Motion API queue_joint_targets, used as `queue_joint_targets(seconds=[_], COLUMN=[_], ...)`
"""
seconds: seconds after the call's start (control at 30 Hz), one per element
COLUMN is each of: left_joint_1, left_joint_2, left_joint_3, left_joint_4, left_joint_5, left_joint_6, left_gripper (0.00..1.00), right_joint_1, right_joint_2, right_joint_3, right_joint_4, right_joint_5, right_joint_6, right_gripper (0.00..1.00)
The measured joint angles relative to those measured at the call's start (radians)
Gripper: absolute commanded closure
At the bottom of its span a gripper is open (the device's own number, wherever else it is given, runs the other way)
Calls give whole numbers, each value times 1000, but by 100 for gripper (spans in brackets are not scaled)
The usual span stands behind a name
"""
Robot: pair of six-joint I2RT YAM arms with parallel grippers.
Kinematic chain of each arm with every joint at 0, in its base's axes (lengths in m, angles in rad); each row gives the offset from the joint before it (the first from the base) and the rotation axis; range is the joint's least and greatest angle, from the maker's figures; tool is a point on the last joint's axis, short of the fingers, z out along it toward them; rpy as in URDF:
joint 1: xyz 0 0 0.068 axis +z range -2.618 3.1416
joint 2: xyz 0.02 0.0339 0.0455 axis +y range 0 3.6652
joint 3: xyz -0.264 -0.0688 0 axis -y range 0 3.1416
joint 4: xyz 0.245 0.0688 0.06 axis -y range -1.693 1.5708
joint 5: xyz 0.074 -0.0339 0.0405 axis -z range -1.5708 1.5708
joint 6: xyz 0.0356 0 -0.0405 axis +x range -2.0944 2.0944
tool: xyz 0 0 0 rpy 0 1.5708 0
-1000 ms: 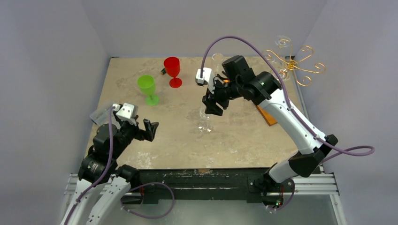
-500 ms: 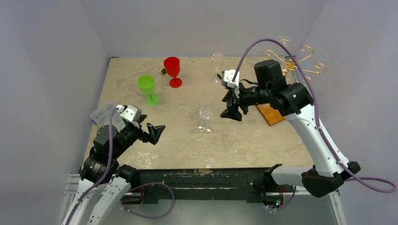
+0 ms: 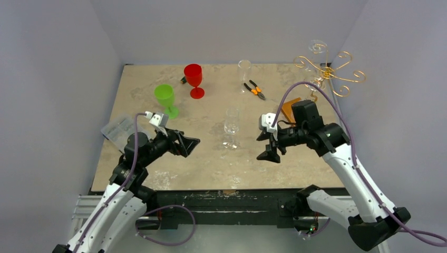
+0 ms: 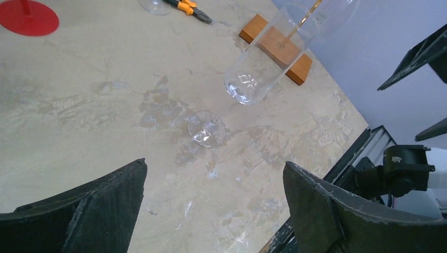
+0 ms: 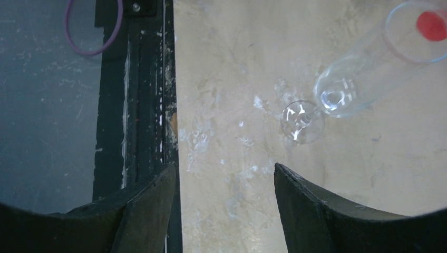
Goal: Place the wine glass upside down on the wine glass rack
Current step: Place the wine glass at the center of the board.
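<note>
Our left gripper (image 3: pixel 191 146) has its jaws spread wide with nothing between them. Our right gripper (image 3: pixel 261 147) also stands with its jaws apart and empty. The clear wine glass (image 3: pixel 231 126) stands upright on its foot on the table (image 3: pixel 211 166), between the two grippers and just ahead of both sets of fingertips, touched by neither (each wrist view shows it in front of the open fingers). The wine glass rack (image 3: pixel 329 73) rises behind the right gripper, well apart from it at the table's far right edge, with its wooden base (image 3: pixel 288 109) just behind the right wrist. Far beyond the left gripper stand a green goblet (image 3: pixel 165 99) and a red goblet (image 3: pixel 194 79).
</note>
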Motion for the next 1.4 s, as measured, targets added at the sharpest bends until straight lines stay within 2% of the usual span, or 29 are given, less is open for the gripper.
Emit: queue_joint_targets(seconds=[0.2,0.4,0.6,0.77,0.9,1.13,1.4], left_joint_1=[-1,-4,-8,-8,-8,-20,-128], left_joint_2=[52,105,164,278,372,472,564], left_joint_3=[-93,-82,130,387,531,681,854], left_joint_4=[138,137,-24,-154,-251,-384,-472], left_joint_5=[6,-13,-63,-92,-108,-132,-232], left_joint_6=[-79,-112,-118,-106,-88,-66,3], left_gripper=[4,4,4,5,6,6,6], right_joint_1=[-10,-10,-10,-10,-10,-10,-11], right_joint_2=[-26,-25,-20,-22,-29,-39,-39], right_joint_3=[-211,-309,-319,-329,-330,-333,-344], right_joint_4=[53,129,181,197,202,212,216], right_joint_5=[-39,-51,-50,-29,-24,0,26], right_joint_6=[-57,-63,-62,-60,-59,-59,-59], right_gripper=[34,34,33,33,33,33,32])
